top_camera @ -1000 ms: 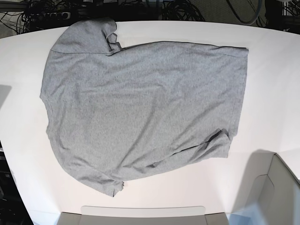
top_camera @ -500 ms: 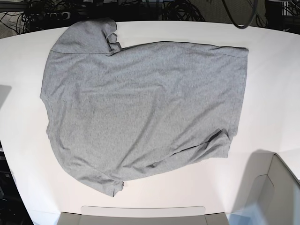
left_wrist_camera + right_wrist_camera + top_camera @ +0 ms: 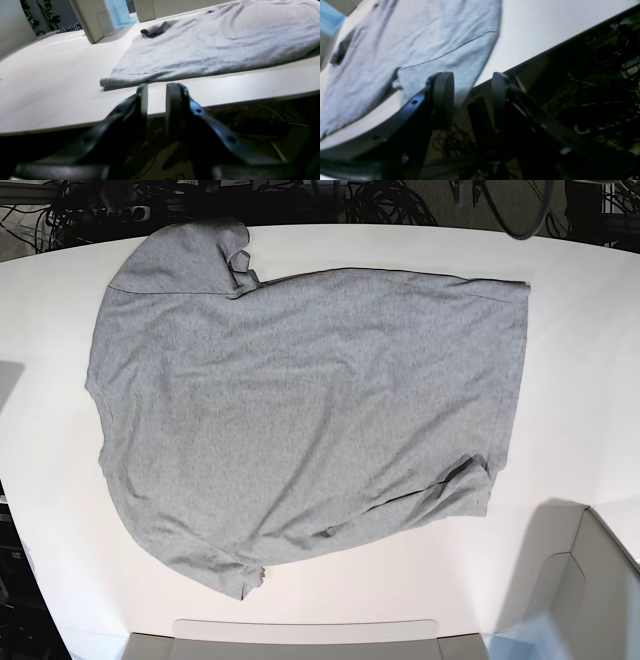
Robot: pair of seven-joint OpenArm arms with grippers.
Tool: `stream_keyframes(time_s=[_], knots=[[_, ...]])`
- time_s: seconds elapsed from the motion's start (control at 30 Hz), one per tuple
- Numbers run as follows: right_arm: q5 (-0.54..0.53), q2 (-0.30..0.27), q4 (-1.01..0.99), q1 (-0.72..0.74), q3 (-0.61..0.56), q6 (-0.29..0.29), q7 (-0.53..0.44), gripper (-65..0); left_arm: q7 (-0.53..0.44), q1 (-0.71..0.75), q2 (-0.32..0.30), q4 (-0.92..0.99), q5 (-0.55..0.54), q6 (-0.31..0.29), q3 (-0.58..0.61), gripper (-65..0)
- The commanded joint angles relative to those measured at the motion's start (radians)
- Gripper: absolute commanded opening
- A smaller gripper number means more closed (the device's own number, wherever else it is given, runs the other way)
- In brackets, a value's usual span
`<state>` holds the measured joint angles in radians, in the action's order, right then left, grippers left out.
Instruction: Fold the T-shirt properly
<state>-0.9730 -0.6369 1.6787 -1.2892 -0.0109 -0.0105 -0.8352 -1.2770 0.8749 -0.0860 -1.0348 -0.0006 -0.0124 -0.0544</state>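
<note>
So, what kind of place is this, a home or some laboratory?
Probably a robotics lab or test bench, not a home. A grey T-shirt lies on a plain white table, tangled cables hang behind its far edge, and a black robot hand is held higher than that edge.

T-shirt: blurred in right wrist view, cut off at top edge.
Box: cropped by base view's corner.
Cables under worktop: dark, indistinct.

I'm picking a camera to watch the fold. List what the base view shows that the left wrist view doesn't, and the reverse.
Only the base view: the whole T-shirt spread plain side up, with both sleeves, on the white table; no arms. Only the left wrist view: the left gripper, jaws slightly apart, empty, higher than the table's edge. Both: the shirt's hem corner and the bin.
</note>
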Motion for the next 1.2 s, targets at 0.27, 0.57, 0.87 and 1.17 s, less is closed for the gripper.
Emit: stream_keyframes(time_s=[0.27, 0.57, 0.87, 1.17], knots=[[-0.174, -0.067, 0.013, 0.147, 0.006, 0.002, 0.169, -39.8, -0.057, 0.013, -0.002, -0.008, -0.003, 0.009, -0.003, -50.9], [-0.179, 0.010, -0.065, 0.331, 0.013, 0.002, 0.353, -39.8, -0.057, 0.013, -0.002, -0.006, -0.003, 0.009, -0.002, -50.9], [-0.180, 0.075, -0.194, 0.403, 0.007, 0.001, 0.403, -39.8, -0.003, 0.013, -0.002, -0.009, -0.003, 0.009, -0.002, -50.9], [-0.180, 0.091, -0.193, 0.417, -0.056, -0.110, 0.406, -39.8, 0.000, 0.013, -0.002, -0.062, -0.006, 0.009, -0.002, -50.8]])
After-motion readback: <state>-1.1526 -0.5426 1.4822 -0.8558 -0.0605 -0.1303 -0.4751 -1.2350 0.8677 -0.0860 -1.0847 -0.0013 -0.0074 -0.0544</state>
